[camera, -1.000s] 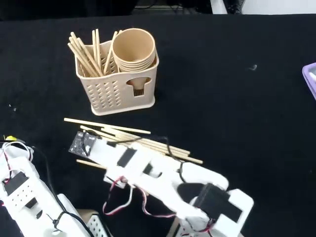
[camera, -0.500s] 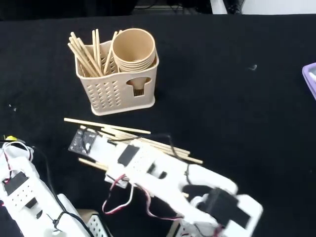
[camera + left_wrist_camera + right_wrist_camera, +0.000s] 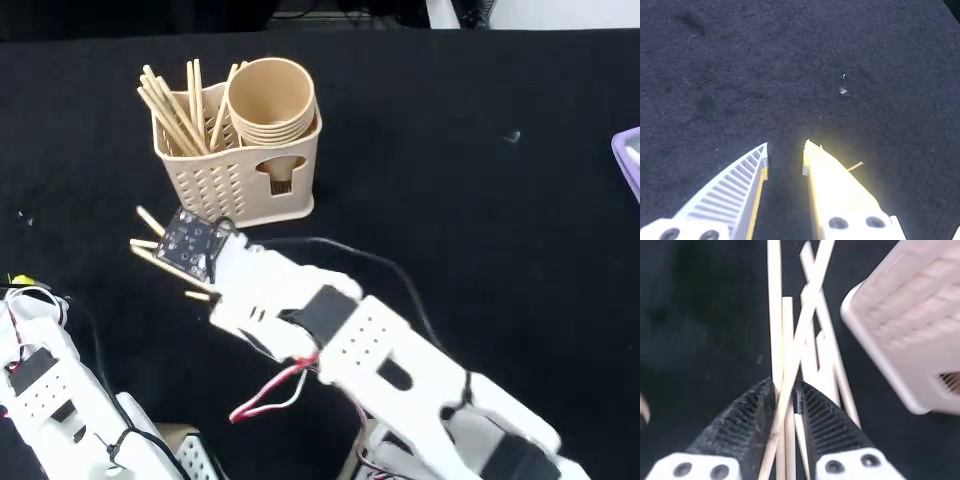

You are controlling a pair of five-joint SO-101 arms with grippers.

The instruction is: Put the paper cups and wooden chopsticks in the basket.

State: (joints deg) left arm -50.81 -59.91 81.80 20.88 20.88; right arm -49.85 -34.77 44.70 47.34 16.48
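The black worktop (image 3: 480,220) lies open across its whole right half, out to a purple thing (image 3: 630,155) cut off by the right edge. There is more bare cloth in front of and left of the basket.

The right arm (image 3: 330,320) is the largest body on it. It stretches from the lower right corner up and left, and its wrist ends just short of the basket's front wall. The left arm (image 3: 45,390) sits folded in the lower left corner, well apart from everything.

The basket (image 3: 240,185) stands upright in the upper left. A stack of paper cups (image 3: 272,100) fills its right compartment, and a fan of chopsticks (image 3: 175,110) leans over the rim of the left one.

Loose chopsticks (image 3: 150,255) lie on the cloth just in front of the basket, their tips poking out from under the right wrist. In the right wrist view they cross one another (image 3: 775,315) beside the basket's corner (image 3: 910,330).

The right end effector (image 3: 784,385) is narrow, its jaws closed on several chopsticks.

The left end effector (image 3: 785,150) hangs over bare cloth, its jaws standing a narrow gap apart with nothing between them.
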